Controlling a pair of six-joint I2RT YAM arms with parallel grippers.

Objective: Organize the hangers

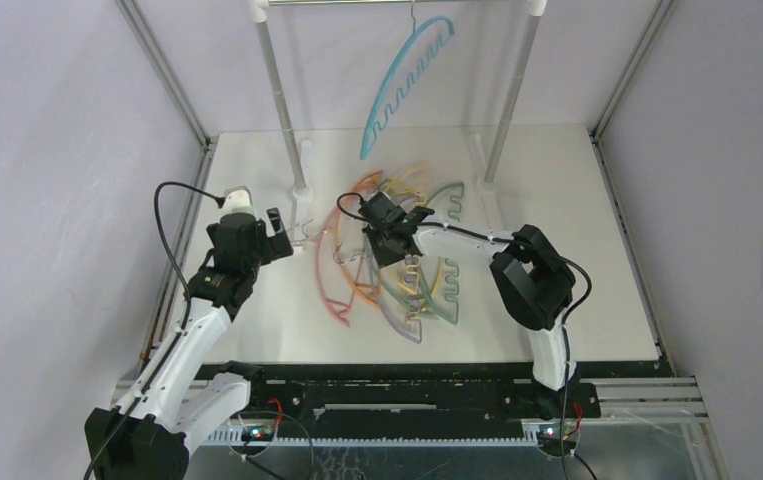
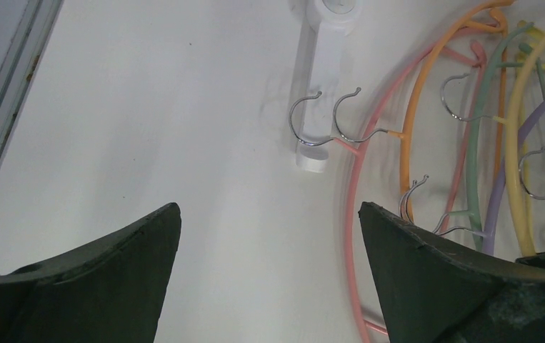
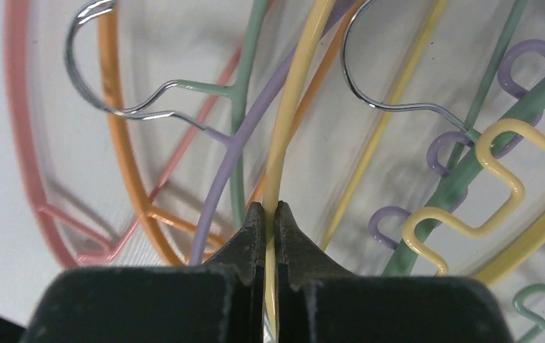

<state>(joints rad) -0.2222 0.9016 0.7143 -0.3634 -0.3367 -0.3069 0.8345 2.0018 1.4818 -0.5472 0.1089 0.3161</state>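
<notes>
- One teal hanger (image 1: pixel 407 85) hangs by its hook from the top bar of the rail frame (image 1: pixel 282 100), up at twelve o'clock. It is tilted, so its wavy bar slants down to the left.
- The other hangers (image 1: pixel 412 295) lie in an overlapping heap on the white table (image 1: pixel 577 220), about mid-table and just in front of the frame's feet.
- The right gripper (image 1: pixel 389 240) reaches in from four o'clock and sits low over the middle of that heap.
- Seen from its wrist, its fingers (image 3: pixel 248 236) are pinched together on the thin bar of a yellow hanger (image 3: pixel 292 107), with only that strip of yellow between them. From the pinch the bar runs up toward one o'clock.
- Just to the eleven o'clock side of the grip lie a lilac hanger (image 3: pixel 216 186) and a green hanger (image 3: pixel 238 164). Their metal hooks lie one over the other and curl off toward ten o'clock.
- Further out at nine o'clock are the arcs of an orange hanger (image 3: pixel 118 136) and, outermost, a pink hanger (image 3: pixel 21 143).
- Toward three o'clock of the grip, wavy yellow, green and lilac bars cross each other.
- The left gripper (image 1: pixel 275 232) is at nine o'clock of the heap. Its jaws are spread wide over bare table with nothing between them.
- Ahead of it at twelve o'clock is the frame's left foot (image 2: pixel 317 71), with the hooks of the pink and orange hangers curled over it.
</notes>
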